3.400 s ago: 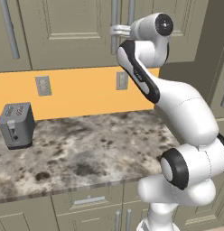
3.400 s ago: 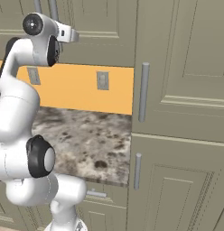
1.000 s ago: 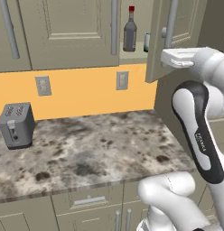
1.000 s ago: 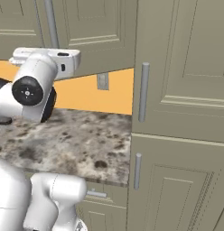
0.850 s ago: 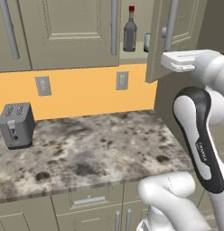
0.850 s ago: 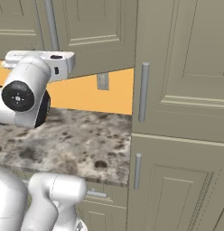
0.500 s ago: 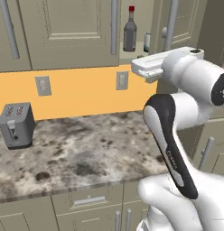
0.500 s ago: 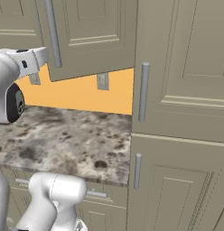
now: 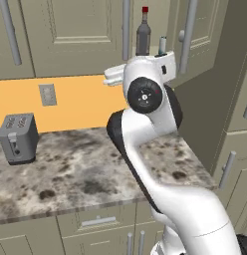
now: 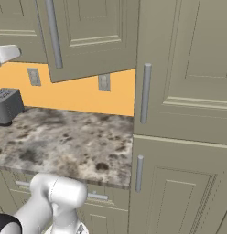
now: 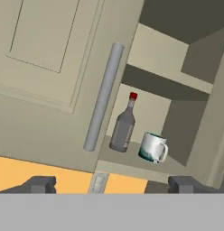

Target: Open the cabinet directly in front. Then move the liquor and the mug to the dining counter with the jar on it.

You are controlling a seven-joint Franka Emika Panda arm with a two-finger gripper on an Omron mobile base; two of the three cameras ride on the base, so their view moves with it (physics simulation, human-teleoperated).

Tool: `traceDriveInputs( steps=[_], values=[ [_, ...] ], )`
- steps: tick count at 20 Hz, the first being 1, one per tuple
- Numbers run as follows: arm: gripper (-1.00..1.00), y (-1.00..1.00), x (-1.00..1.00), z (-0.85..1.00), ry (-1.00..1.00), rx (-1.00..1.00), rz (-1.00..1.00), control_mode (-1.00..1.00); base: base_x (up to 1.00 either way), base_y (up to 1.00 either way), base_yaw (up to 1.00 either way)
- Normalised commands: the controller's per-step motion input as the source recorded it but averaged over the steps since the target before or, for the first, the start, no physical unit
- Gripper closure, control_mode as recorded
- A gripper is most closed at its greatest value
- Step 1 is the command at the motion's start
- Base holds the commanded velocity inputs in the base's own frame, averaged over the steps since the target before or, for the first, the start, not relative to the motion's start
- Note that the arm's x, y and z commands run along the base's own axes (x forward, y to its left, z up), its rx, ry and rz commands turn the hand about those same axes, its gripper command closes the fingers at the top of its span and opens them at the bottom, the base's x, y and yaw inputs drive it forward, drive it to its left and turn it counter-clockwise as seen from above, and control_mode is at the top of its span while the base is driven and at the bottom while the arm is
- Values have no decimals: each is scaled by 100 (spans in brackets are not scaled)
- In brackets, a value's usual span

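Spread wide with nothing between its tips, the gripper (image 11: pixel 111 184) faces up into the cabinet (image 11: pixel 50 67), whose right door stands open. On the cabinet's bottom shelf the liquor (image 11: pixel 123 124) stands upright just right of the closed door's bar handle (image 11: pixel 103 97), with the mug (image 11: pixel 152 147) just beside it, handle turned right.

Red-capped liquor (image 11: pixel 123 126) beside white mug (image 11: pixel 152 147); cabinet (image 11: pixel 50 76) open

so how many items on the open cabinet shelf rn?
2. The liquor stands on the bottom shelf beside the closed door's handle; the mug sits just next to it, toward the open side. Higher shelves are mostly out of sight.
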Motion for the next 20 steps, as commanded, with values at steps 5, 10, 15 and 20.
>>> traceDriveInputs(
  steps=[5, 10, 15, 20],
  values=[
    [-100, -3, 66, 0, 4, 0, -3, -100, 0, 0, 0],
    [-100, -2, 78, -13, 0, -2, 0, -100, 0, 0, 0],
    [-100, 0, 77, -30, 0, -7, 0, -100, 0, 0, 0],
    [-100, -18, 65, -16, 0, -1, 0, -100, 0, 0, 0]
  ],
)
